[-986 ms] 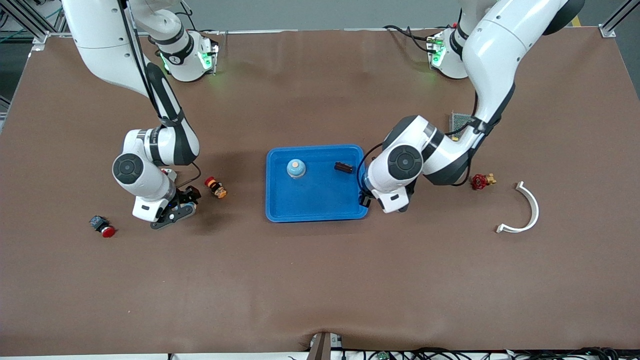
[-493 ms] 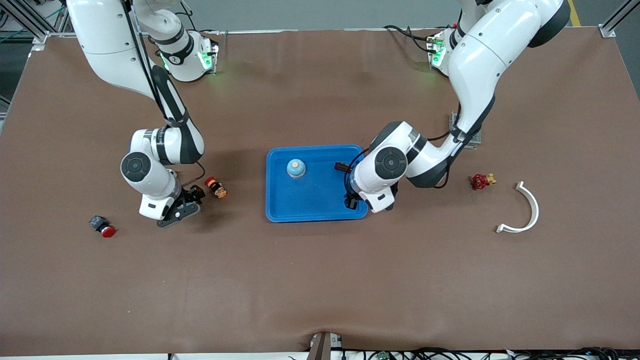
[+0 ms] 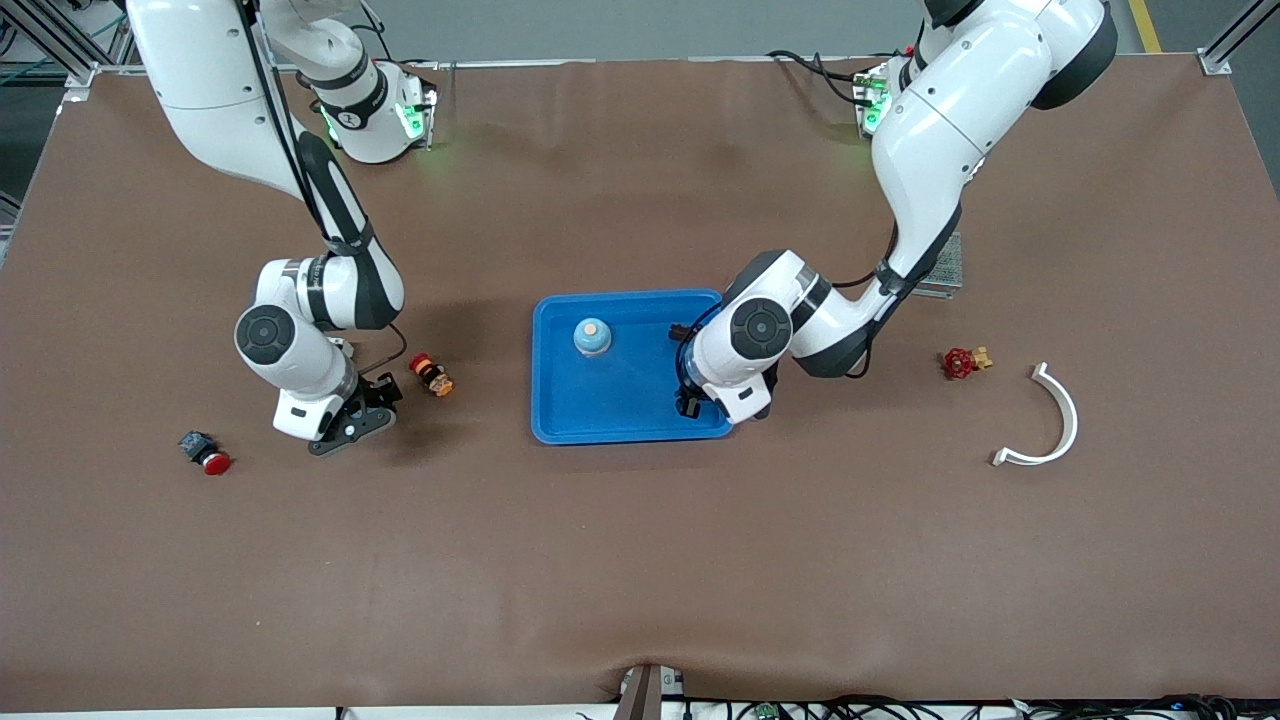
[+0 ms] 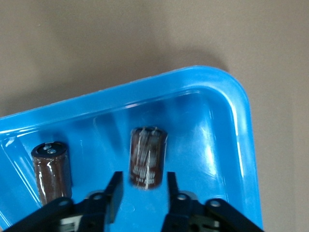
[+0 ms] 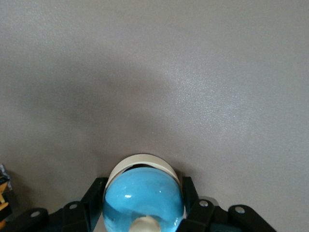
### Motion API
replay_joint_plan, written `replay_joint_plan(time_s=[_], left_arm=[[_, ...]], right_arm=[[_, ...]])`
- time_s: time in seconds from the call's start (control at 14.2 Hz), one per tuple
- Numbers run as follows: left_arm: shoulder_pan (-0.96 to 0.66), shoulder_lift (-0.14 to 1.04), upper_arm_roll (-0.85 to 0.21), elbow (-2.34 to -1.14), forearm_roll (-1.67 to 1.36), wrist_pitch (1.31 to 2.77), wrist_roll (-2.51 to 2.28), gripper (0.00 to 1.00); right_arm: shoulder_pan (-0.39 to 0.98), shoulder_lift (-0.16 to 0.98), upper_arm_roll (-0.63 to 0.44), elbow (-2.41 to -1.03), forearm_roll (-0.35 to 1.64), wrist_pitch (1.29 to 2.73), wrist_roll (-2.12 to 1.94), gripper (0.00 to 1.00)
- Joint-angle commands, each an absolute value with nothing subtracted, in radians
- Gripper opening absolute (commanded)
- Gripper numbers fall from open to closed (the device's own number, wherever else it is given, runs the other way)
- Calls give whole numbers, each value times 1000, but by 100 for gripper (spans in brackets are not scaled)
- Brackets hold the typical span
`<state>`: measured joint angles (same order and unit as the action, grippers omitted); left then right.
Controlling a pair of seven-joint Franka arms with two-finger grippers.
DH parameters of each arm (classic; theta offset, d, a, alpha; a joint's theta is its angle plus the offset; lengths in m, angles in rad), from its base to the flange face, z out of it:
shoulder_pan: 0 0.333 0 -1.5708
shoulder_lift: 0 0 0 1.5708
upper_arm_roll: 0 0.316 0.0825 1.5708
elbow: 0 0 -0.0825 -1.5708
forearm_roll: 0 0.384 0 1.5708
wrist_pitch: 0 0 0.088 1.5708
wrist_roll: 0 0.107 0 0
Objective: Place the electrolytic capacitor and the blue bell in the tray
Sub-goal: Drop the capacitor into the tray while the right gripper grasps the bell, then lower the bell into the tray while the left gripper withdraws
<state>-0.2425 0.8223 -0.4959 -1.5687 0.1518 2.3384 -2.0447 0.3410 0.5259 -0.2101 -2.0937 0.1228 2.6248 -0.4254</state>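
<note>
The bright-blue tray [image 3: 630,420] lies mid-table. A blue bell [image 3: 592,337] with a cream knob stands in it. My left gripper [image 3: 688,402] is over the tray's end toward the left arm and is open. In the left wrist view [image 4: 143,193] a brown electrolytic capacitor [image 4: 147,157] shows blurred just ahead of the open fingers, untouched. A second capacitor [image 4: 51,169] lies in the tray [image 4: 227,125] beside it; one capacitor [image 3: 683,332] peeks out by the left arm. My right gripper [image 3: 352,425] is low toward the right arm's end. In its wrist view [image 5: 142,186] it is shut on another blue bell [image 5: 142,203].
A red-and-yellow push button [image 3: 432,375] lies beside my right gripper, and a red-capped dark button [image 3: 205,455] nearer the table's end. A red valve handle [image 3: 962,362], a white curved piece [image 3: 1050,420] and a metal mesh block [image 3: 945,265] lie toward the left arm's end.
My left arm has swung from the tray's rim to over the tray's inside, toward the right arm's end. My right gripper has shifted only slightly.
</note>
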Motion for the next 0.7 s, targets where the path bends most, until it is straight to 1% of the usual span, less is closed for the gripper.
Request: replay_joint_plan(time_s=[0.0, 0.21, 0.42, 0.63], left_arm=[[-258, 824, -483, -1543, 153, 2339, -2045, 100], [-239, 767, -480, -1540, 184, 2327, -2043, 100], [-219, 703, -480, -1540, 215, 2286, -2008, 100], [-177, 632, -483, -1542, 233, 2194, -1907, 100]], right_arm=[[250, 518, -131, -2103, 143, 2629, -449, 45], [244, 517, -124, -2100, 144, 2619, -445, 44], [245, 502, -124, -2059, 146, 2513, -437, 44], [276, 473, -124, -2023, 219, 2393, -399, 44]])
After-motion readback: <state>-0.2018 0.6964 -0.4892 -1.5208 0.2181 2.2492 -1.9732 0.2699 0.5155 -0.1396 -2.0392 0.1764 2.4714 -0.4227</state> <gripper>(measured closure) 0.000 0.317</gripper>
